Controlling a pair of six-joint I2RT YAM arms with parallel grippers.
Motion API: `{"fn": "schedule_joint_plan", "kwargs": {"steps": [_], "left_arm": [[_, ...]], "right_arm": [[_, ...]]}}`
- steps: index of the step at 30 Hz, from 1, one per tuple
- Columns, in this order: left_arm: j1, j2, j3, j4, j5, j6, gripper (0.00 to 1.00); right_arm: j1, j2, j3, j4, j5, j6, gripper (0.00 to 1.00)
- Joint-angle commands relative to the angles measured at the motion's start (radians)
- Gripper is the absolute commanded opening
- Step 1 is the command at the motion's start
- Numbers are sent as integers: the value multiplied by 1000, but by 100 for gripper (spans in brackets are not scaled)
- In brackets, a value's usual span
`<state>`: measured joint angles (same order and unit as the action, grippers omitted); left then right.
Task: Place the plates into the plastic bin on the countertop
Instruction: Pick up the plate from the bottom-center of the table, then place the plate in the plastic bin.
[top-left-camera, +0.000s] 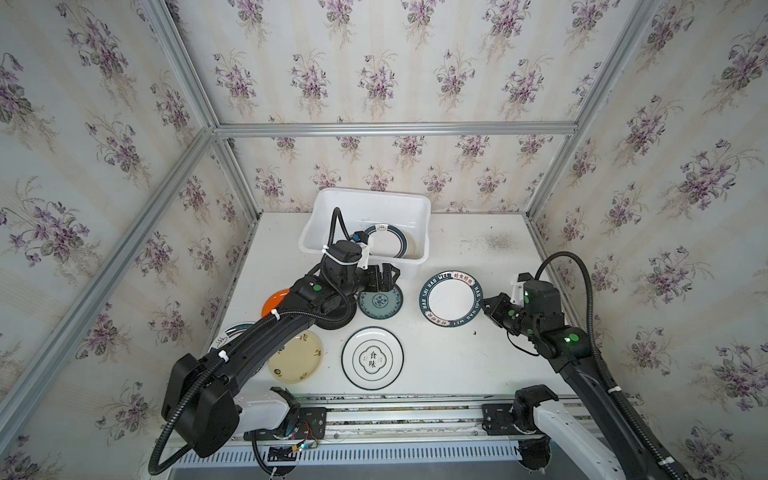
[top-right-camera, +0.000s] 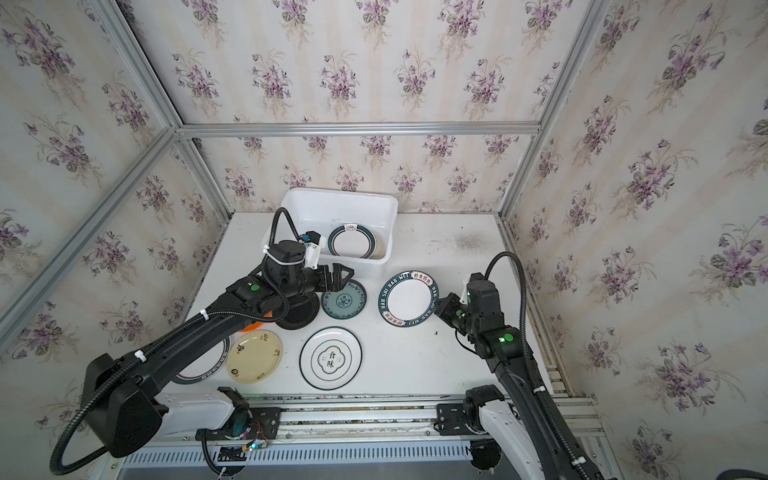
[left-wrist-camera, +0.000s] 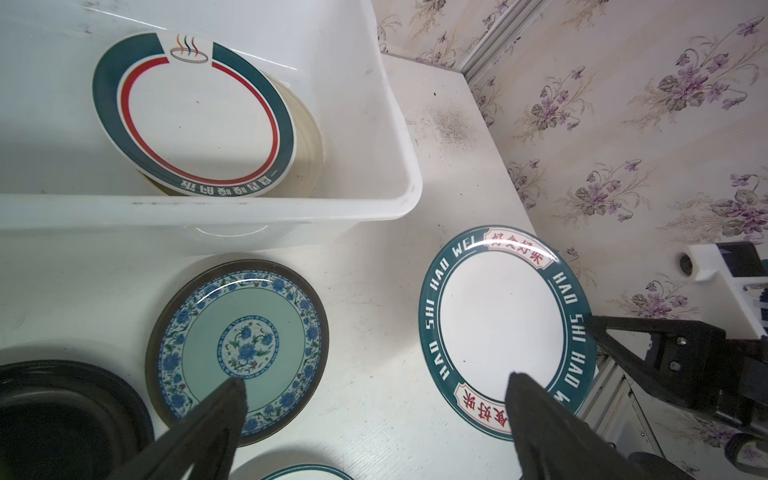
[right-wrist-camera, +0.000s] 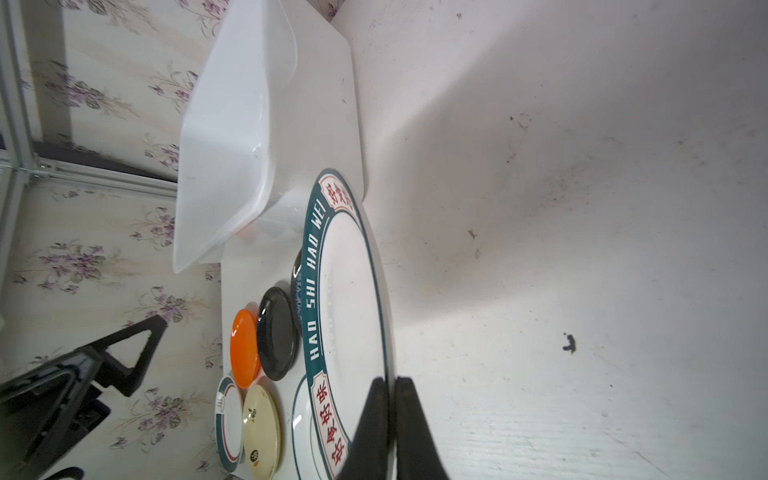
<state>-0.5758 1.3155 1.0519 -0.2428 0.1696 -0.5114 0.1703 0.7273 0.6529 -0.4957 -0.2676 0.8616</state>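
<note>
left jaws hung spread wide over the flowery plate (top-left-camera: 380, 303) by the bin (top-left-camera: 374, 203). right jaws were pinched closed, touching the rim of the lettered plate (top-left-camera: 451, 299).

Right hand (right-wrist-camera: 392, 380): both black fingers (right-wrist-camera: 374, 419) pressed together, tips at the rim of the HAO SHI HAO WEI plate (right-wrist-camera: 349, 316), white w/ teal lettered border. The rim is nipped btwn them. Plate is held up above the white bench (right-wrist-camera: 540, 249), which is scuffed, w/ a dark speck (right-wrist-camera: 568, 343).

Beyond the plate: black plate (right-wrist-camera: 277, 332), orange plate (right-wrist-camera: 245, 349) just beside it, then cream plate (right-wrist-camera: 262, 432) and teal-and-red-rimmed plate (right-wrist-camera: 228, 428). Thin-rimmed white plate (right-wrist-camera: 301, 419) is partly hidden behind the lettered one. Translucent white plastic bin (right-wrist-camera: 232, 137) stands near the lettered plate's far rim. Floral wallpaper (right-wrist-camera: 83, 257) behind.
</note>
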Motion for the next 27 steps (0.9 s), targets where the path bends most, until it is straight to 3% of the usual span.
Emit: {"fn": "schedule_joint_plan", "kwargs": {"steps": [1, 18, 27], "left_arm": [[-5, 17, 10, 40, 17, -23, 99], [-48, 143, 81, 99, 92, -72, 98], [-90, 189, 129, 122, 111, -91, 88]], "right_arm": [[-9, -15, 1, 97, -52, 50, 0], [-48, -65, -69, 277, -161, 184, 0], [-51, -73, -99, 356, -199, 223, 0]]}}
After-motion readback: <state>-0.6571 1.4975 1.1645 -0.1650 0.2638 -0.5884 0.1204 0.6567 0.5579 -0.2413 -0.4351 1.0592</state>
